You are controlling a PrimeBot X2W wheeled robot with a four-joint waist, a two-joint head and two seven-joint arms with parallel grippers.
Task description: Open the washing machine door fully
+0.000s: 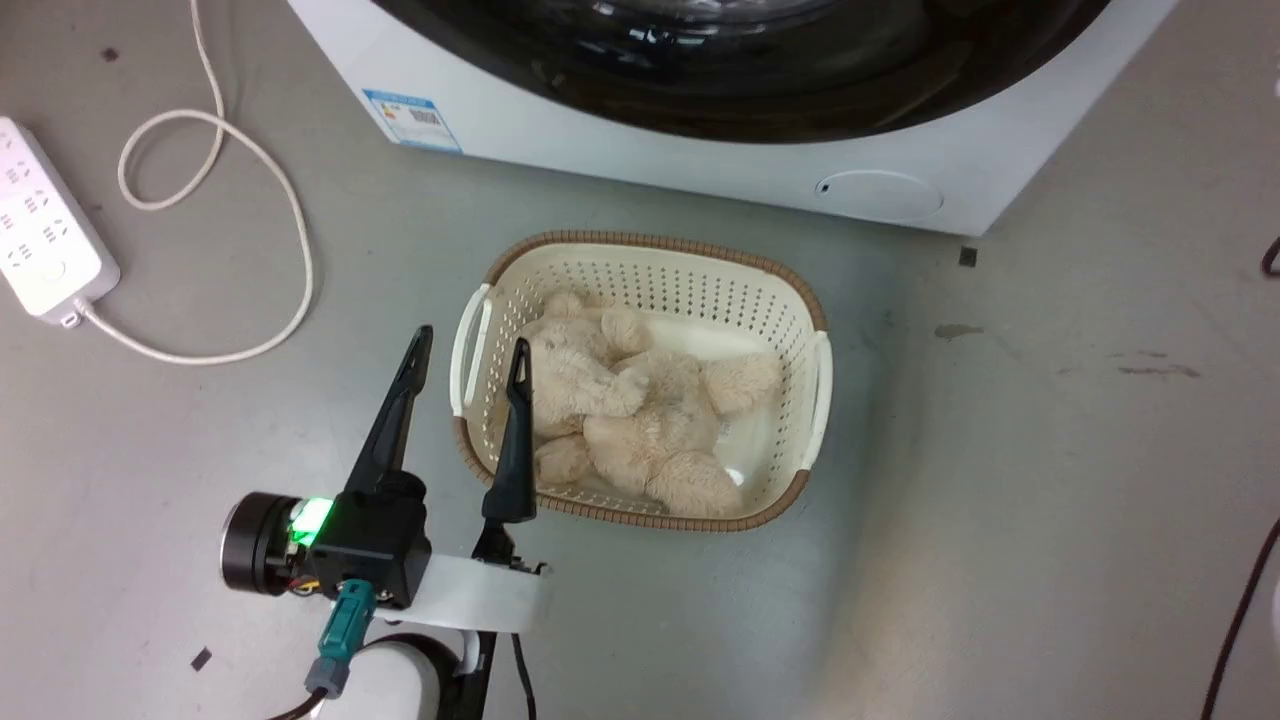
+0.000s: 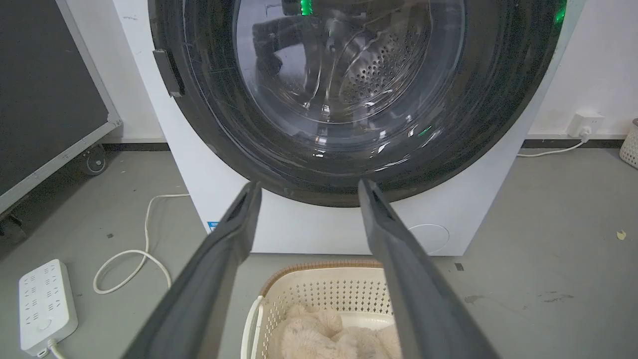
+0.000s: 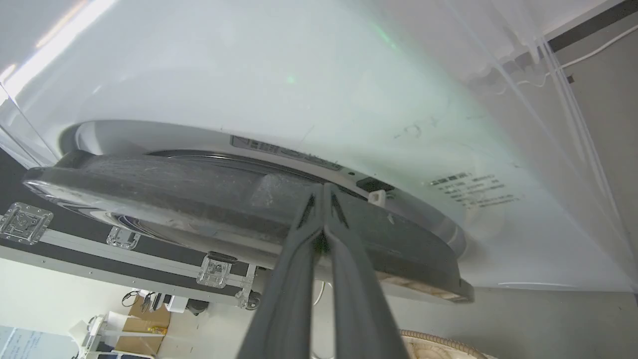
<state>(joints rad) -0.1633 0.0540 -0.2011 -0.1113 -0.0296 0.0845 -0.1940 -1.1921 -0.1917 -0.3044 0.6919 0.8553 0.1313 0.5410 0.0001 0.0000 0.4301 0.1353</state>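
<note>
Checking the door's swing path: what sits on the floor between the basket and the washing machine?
Nothing: the head view shows a bare strip of grey floor between the basket and the washing machine.

Grey concrete floor (image 1: 1000, 450) with laundry gear standing on it.
From the head view, a cream perforated plastic basket with a brown woven rim (image 1: 640, 240) sits mid-floor. The white box-shaped washing machine (image 1: 700, 160) stands near it at 12 o'clock. A white plastic power strip (image 1: 40, 230) lies well apart at 9 o'clock, its looping white cord (image 1: 290, 250) between strip and basket.
</note>
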